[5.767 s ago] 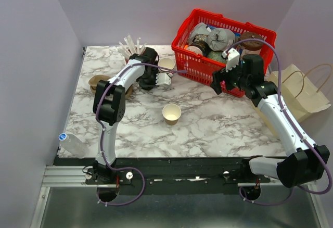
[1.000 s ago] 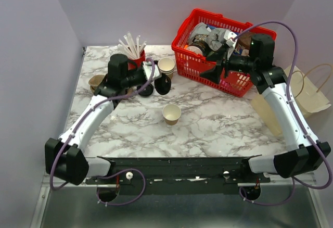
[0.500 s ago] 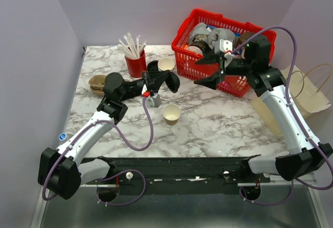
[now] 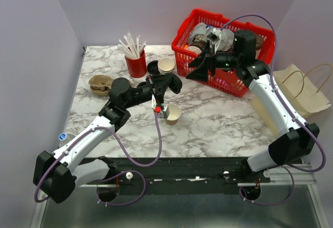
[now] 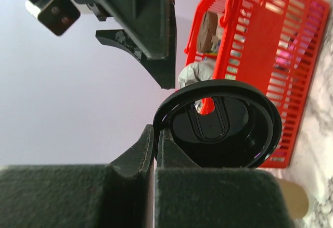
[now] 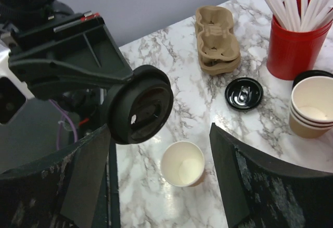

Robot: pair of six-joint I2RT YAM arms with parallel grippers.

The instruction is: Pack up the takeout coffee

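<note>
The small brown takeout cup [image 4: 171,114] stands upright and uncovered in the middle of the table, and its pale inside shows in the right wrist view [image 6: 182,164]. My left gripper [image 4: 165,86] is shut on the rim of a black round lid [image 4: 174,82], holding it on edge in the air just behind the cup. The pinch shows in the left wrist view [image 5: 154,134], with the lid [image 5: 218,129] in front of the basket. My right gripper [image 4: 195,71] is open and empty, in the air by the basket's front left, looking down at the cup and the lid [image 6: 140,104].
A red basket [image 4: 223,17] full of items stands at the back right, with a paper bag [image 4: 307,90] off the table's right edge. A red cup of straws [image 4: 136,64], stacked cream cups [image 4: 166,66], a cup carrier [image 4: 100,84] and a spare lid [image 6: 244,93] are at the back left.
My left arm has swung the black lid from beside the straws rightward and higher, up close to the brown cup. My right gripper has moved left along the basket's front.
</note>
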